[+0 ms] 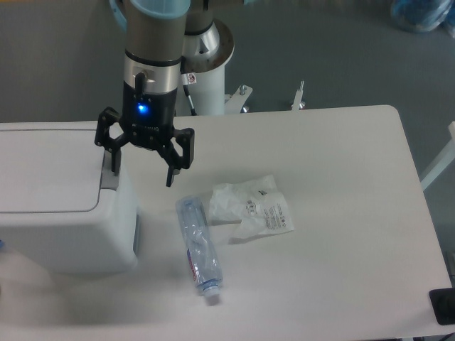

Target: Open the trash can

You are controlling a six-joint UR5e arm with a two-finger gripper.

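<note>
We look down on a white counter (341,234) where a UR5e arm (155,42) hangs over the left area, a blue light glowing on its wrist. Its gripper (142,167) is spread wide, the two dark fingers well apart and holding nothing. The left finger (114,158) sits at the right edge of the trash can (64,206), just over the grey push tab (109,177); we cannot tell whether it touches the tab. The right finger (170,174) hangs over bare counter, beside the bin.

The trash can, a large white box with rounded corners, stands at the left edge of the counter, partly cut off by the frame, its flat lid (46,170) lying closed.

To the right of the bin lies a clear plastic bottle (199,247) on its side, cap pointing toward the near edge of the counter. Just beside it, touching or nearly so at its upper end, lies a crumpled white plastic wrapper (252,207) with dark print. Behind the counter we see the arm's white pedestal (210,85) on a grey floor.
</note>
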